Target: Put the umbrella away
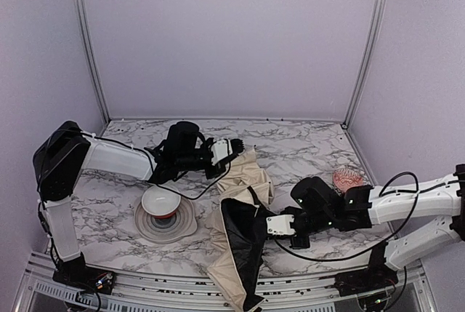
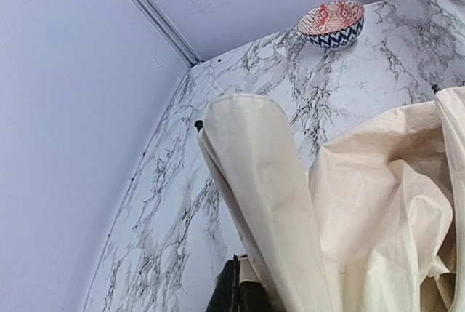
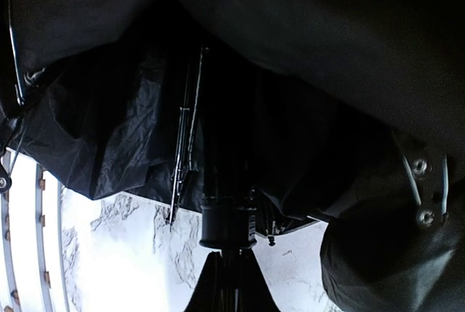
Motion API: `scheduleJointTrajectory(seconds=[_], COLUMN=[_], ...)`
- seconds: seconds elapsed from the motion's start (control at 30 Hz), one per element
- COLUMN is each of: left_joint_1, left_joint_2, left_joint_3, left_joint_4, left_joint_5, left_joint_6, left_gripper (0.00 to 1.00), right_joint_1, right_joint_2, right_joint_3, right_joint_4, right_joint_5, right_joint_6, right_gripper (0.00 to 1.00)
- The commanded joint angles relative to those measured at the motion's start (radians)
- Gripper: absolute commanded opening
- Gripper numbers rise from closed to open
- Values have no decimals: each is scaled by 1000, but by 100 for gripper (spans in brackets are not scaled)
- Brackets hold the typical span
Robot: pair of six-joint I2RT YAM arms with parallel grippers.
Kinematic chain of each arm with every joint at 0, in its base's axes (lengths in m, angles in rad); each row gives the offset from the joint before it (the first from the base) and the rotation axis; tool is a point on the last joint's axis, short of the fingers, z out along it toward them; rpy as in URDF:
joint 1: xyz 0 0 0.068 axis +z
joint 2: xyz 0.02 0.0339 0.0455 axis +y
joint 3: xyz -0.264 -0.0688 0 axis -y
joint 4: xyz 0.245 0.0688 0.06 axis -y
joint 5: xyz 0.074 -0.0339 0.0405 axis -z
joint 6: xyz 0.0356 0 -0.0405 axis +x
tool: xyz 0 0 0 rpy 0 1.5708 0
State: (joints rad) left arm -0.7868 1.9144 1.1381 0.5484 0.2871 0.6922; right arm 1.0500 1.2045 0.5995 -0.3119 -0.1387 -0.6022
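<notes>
Top external: compact folding umbrella, cream fabric outside with black lining, lies part-collapsed mid-table on the white marble-pattern tabletop, between the two arms. Its cream folds sit on the far side, the black lining faces up nearer in, and a cream flap hangs over the near edge.

Left gripper reaches in from the left to the far end of the canopy. Left wrist view: left gripper is clenched, and a tall cream fold rises straight out of the fingertips, so it looks pinched on the fabric.

Right gripper comes in from the right and touches the black lining side. Right wrist view: right gripper is clamped on the thin black shaft just below the black cylindrical runner. Dark lining fills the frame above, and a thin metal rib hangs left of the shaft.

White bowl with red base sits on a grey round plate, left of the umbrella and not touching it. Red-and-white patterned bowl with blue zigzag outside stands at the right of the table, just beyond the right arm, apart from the umbrella.
</notes>
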Motion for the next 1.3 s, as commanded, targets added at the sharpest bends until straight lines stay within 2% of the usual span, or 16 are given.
scheduleJointTrajectory(seconds=[0.0, 0.23, 0.4, 0.5, 0.53, 0.6, 0.63, 0.67, 0.73, 0.83, 0.93, 0.97, 1.1, 1.2, 1.27], left_joint_1=[-8, -42, -11, 14, 25, 51, 65, 77, 98, 148, 162, 161, 130, 67, 33], left_joint_2=[-68, -119, 36, 134, 166, 240, 263, 281, 288, 242, 142, 86, -211, -414, -508], left_joint_3=[6, -34, 43, 131, 177, 294, 362, 430, 537, 578, 531, 486, 197, -36, -126], left_joint_4=[97, 134, 134, 132, 125, 69, 4, -96, -228, -343, -394, -399, -397, -368, -382], left_joint_5=[-48, -70, -205, -312, -373, -534, -598, -644, -671, -626, -563, -524, -194, 12, 71], left_joint_6=[38, 145, 157, 43, -19, -142, -189, -234, -315, -424, -468, -467, -439, -451, -497], left_gripper=[0, 0, 0, 0, 16, 68, 82, 90, 98, 99, 99, 99, 82, 74, 69], right_joint_1=[18, 19, 18, 18, 15, 1, -10, -23, -39, -56, -75, -80, -92, -96, -97], right_joint_2=[82, 147, 152, 157, 159, 158, 157, 158, 159, 165, 168, 168, 145, 134, 138], right_joint_3=[-2, 19, 19, 17, 19, 22, 21, 21, 21, 24, 38, 44, 43, 39, 46], right_joint_4=[27, 8, 7, 14, 15, 26, 37, 49, 67, 80, 55, 44, 58, 74, 71], right_joint_5=[-23, -39, -39, 14, 38, 67, 61, 51, 38, 31, 24, 25, 19, 21, 33], right_joint_6=[22, 15, 17, 9, 1, -11, -13, -13, -13, -17, -19, -17, -17, -24, -26], right_gripper=[0, 0, 0, 0, 0, 0, 0, 0, 0, 0, 0, 0, 0, 0, 0])
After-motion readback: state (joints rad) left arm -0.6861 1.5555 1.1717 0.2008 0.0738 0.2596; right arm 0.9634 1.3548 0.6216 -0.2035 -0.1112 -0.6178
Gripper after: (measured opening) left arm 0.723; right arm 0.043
